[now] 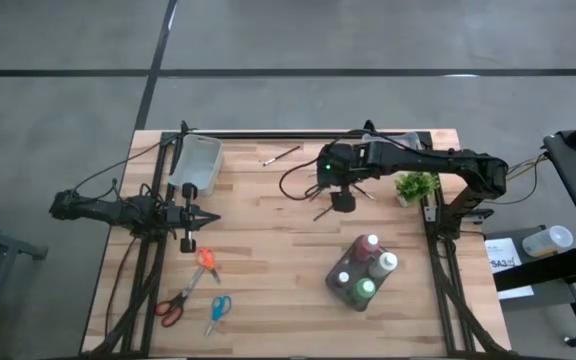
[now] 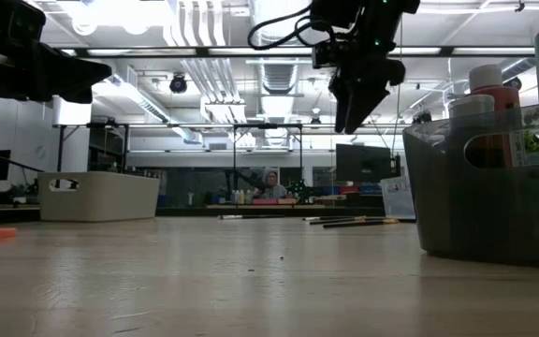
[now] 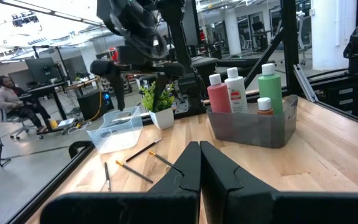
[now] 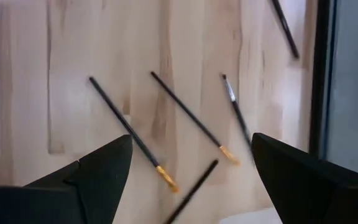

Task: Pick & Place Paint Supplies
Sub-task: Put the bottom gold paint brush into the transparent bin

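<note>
Above the loose paintbrushes (image 4: 188, 118) on the worktop (image 1: 268, 250), right claw (image 4: 191, 171) spread wide, apparently lining up a pick; four paint bottles (image 1: 364, 270) already stand in their grey bin (image 1: 340, 285); left claw (image 1: 211, 217) pressed together, idle.

On the worktop (image 1: 268, 260), the paint bottles (image 1: 366, 268) stand together in a bin (image 1: 340, 287) near the right front. The paintbrushes (image 4: 188, 118) lie scattered behind it, under the right gripper (image 1: 342, 201). A tub (image 1: 196, 165) sits rear left, scissors (image 1: 190, 287) front left.
</note>
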Controlling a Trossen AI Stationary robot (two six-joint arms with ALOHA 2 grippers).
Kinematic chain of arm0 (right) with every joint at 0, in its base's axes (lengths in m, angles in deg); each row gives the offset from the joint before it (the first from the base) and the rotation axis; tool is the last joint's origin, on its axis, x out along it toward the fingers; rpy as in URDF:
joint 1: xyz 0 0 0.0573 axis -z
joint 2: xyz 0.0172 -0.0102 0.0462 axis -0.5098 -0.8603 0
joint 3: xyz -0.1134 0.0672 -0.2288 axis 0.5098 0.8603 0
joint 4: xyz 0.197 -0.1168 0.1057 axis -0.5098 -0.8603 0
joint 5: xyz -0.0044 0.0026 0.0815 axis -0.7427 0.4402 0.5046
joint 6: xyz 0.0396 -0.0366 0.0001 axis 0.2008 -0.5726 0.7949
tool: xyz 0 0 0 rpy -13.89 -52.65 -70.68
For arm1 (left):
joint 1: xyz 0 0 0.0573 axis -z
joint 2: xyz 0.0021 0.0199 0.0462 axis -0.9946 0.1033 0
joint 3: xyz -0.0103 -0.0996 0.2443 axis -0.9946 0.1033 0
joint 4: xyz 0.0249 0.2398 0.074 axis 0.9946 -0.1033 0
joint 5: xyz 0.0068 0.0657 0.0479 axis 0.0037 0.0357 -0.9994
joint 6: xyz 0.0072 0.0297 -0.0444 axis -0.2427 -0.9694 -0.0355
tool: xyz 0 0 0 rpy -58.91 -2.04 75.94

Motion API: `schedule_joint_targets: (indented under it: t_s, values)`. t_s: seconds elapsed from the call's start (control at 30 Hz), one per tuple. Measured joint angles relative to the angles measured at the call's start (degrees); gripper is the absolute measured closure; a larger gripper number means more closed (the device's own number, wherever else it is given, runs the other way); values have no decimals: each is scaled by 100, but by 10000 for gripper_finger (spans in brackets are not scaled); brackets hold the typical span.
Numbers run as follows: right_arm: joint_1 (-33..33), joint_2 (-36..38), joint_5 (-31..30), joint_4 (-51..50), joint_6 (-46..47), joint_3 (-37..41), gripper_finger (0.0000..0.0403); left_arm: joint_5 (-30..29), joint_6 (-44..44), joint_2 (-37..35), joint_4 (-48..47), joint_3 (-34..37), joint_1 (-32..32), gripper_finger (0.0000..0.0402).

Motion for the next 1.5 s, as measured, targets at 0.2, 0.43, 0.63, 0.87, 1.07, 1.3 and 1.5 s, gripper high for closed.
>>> schedule_joint_targets:
  t_s: [0.2,0.43,0.63,0.87,1.07,1.3,1.5]
  values:
    - [3,0,-9,-223,-283,35,76,1,0,0,0,0,0,401]
    - [68,0,-5,-258,-960,42,77,1,0,0,0,0,1,401]
    - [246,-2,42,-540,-889,131,77,1,0,1,0,0,2,401]
    - [433,-2,538,-470,-799,495,77,1,0,1,0,0,0,401]
    - [428,-2,542,-228,-995,808,77,1,0,0,0,0,1,401]
    - [532,-2,625,359,-1148,1304,77,1,0,0,0,0,0,401]
    - [705,-4,647,816,-1148,1804,77,1,0,0,0,0,2,401]
